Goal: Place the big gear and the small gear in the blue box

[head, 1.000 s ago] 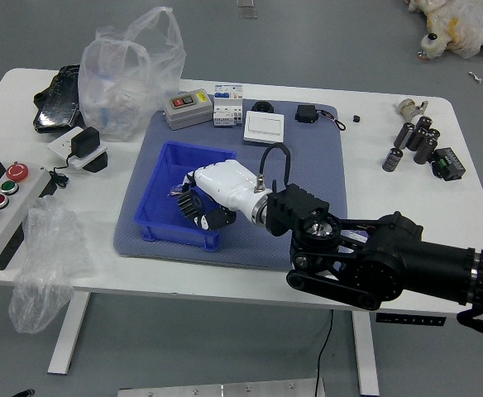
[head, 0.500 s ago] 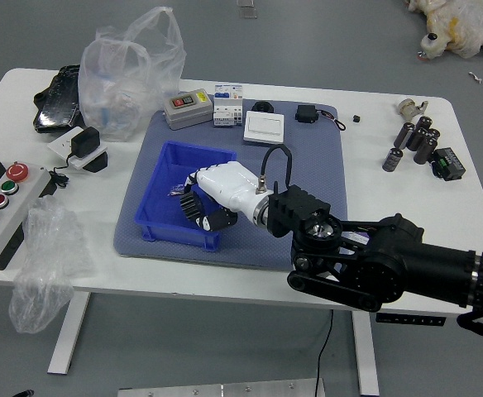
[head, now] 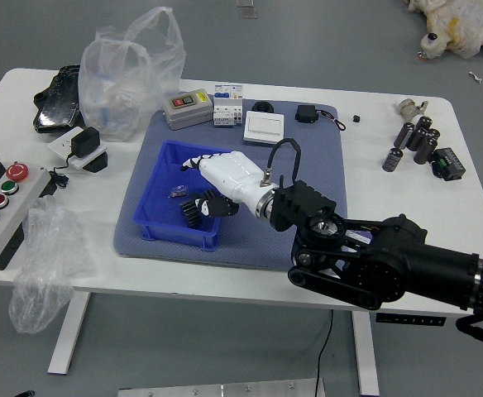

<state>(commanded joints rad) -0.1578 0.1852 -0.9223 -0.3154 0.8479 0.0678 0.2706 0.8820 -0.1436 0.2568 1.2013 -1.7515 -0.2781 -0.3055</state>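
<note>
Robot hand (head: 233, 179), the right one, reaches over the near right part of the blue box (head: 153, 231), its fingers parted and loose. Black and deeply toothed, the big gear (head: 191, 214) sits tilted inside the box, just beside the fingertips, while the small gear (head: 178, 191), also black, lies on the box floor, by the robot hand's thumb and near the big gear.

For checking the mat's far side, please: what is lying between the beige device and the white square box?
A small white module stands between the beige device and white square box, seen in head view.
</note>
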